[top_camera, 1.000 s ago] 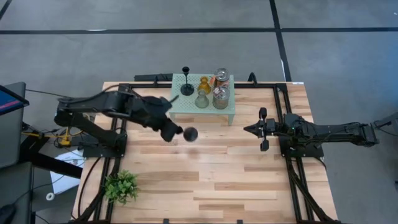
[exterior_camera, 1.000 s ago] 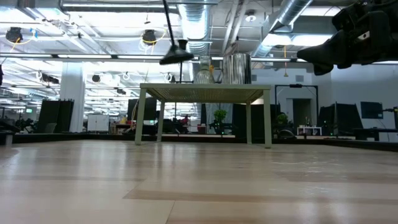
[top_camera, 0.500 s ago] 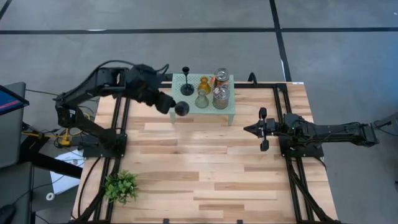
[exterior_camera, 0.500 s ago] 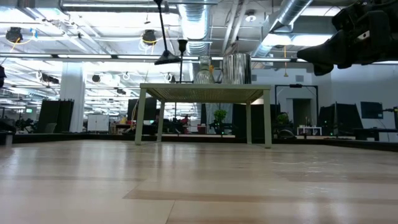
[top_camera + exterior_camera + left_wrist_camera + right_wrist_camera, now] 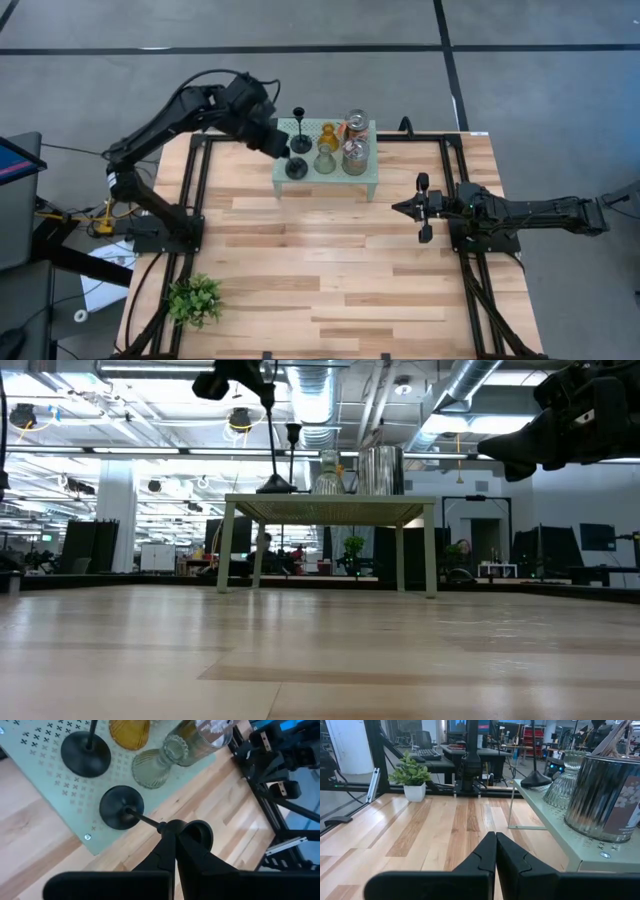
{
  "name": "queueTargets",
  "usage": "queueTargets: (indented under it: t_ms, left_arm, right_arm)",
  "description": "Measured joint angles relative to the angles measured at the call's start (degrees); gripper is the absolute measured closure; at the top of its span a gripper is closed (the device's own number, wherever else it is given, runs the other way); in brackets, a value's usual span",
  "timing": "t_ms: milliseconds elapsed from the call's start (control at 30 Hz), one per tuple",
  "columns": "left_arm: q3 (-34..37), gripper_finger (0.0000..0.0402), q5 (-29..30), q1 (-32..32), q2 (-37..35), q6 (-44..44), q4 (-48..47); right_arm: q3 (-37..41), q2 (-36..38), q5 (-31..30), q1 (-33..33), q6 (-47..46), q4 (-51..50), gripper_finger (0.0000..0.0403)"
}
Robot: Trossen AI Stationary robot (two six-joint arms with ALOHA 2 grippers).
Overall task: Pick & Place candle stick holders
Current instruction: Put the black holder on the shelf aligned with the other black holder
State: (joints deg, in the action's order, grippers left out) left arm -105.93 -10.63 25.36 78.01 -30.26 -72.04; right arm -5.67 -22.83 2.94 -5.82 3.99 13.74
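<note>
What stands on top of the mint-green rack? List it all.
On the rack: two black bell-shaped holders, the nearer one held by the left gripper, an amber holder, a grey-olive holder, and two silvery jars. Their contents are not visible.

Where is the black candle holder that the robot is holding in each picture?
High view: held black candle holder over the mint rack's front left corner.
Low view: its base at the rack top's left end.
Left wrist view: round base beyond the left gripper.
Right wrist view: cannot tell it from the other black one.
Shared landmark: the mint rack.
</note>
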Motion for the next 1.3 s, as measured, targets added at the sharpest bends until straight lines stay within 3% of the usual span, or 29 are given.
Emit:
queueTargets:
  t_ms: [167, 733, 1000, 1300]
  left_arm:
    - [0.0, 0.0398, -3.2, 2.5, 1.1, 0.0, 0.4]
    - [0.4, 0.0367, -2.9, 4.0, 1.3, 1.2, 5.5]
    - [0.6, 0.0395, -3.3, 4.0, 1.2, 0.9, 4.4]
    - [0.6, 0.0393, -4.7, 4.0, 1.2, 0.9, 4.2]
  right_arm:
    - [0.0, 0.0, 0.0, 0.0, 0.0, 0.0, 0.0403]
    - [0.0, 0.0, 0.0, 0.0, 0.0, 0.0, 0.0403]
    - [0.0, 0.0, 0.0, 0.0, 0.0, 0.0, 0.0403]
    - [0.0, 0.0, 0.0, 0.0, 0.0, 0.0, 0.0403]
